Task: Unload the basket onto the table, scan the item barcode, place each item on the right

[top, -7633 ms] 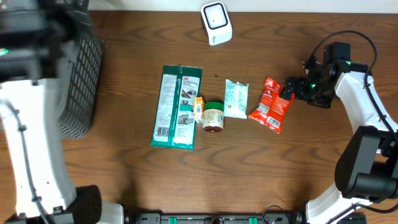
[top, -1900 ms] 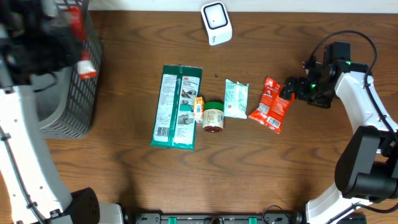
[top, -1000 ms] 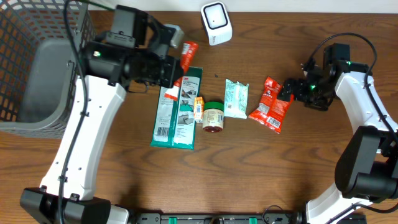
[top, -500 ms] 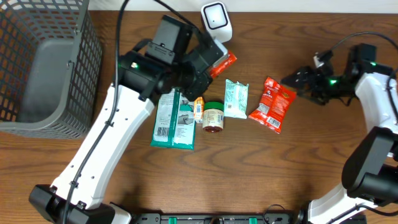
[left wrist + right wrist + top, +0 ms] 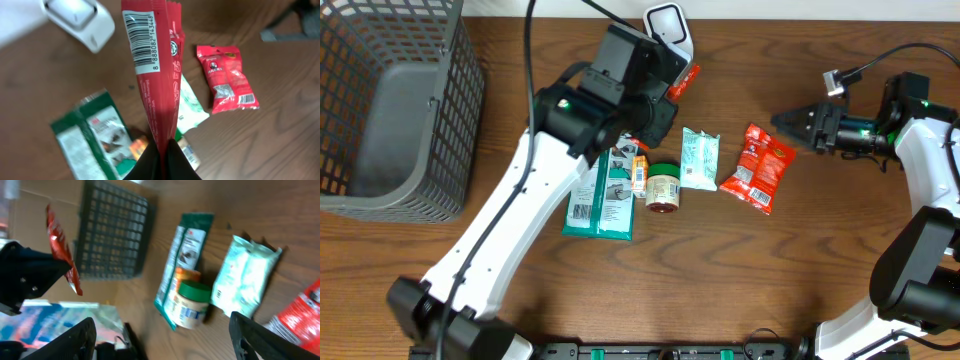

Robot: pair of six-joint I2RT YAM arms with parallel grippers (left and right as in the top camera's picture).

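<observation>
Risk: barcode point(image 5: 145, 42) on long red foil sachet point(image 5: 159, 95) seems turned from white scanner point(image 5: 666, 24) at tabletop point(image 5: 800, 270) far edge, scan may miss; left gripper point(image 5: 161, 151) clenches sachet, right gripper point(image 5: 165, 340) spread.

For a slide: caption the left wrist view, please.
Left tool shut on a red sachet, its barcode showing, near the white scanner; a red snack pouch lies on the table.

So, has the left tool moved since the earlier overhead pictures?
Yes. The left tool, shut on the red packet, went rightward from above the basket to just below the white scanner.
</observation>
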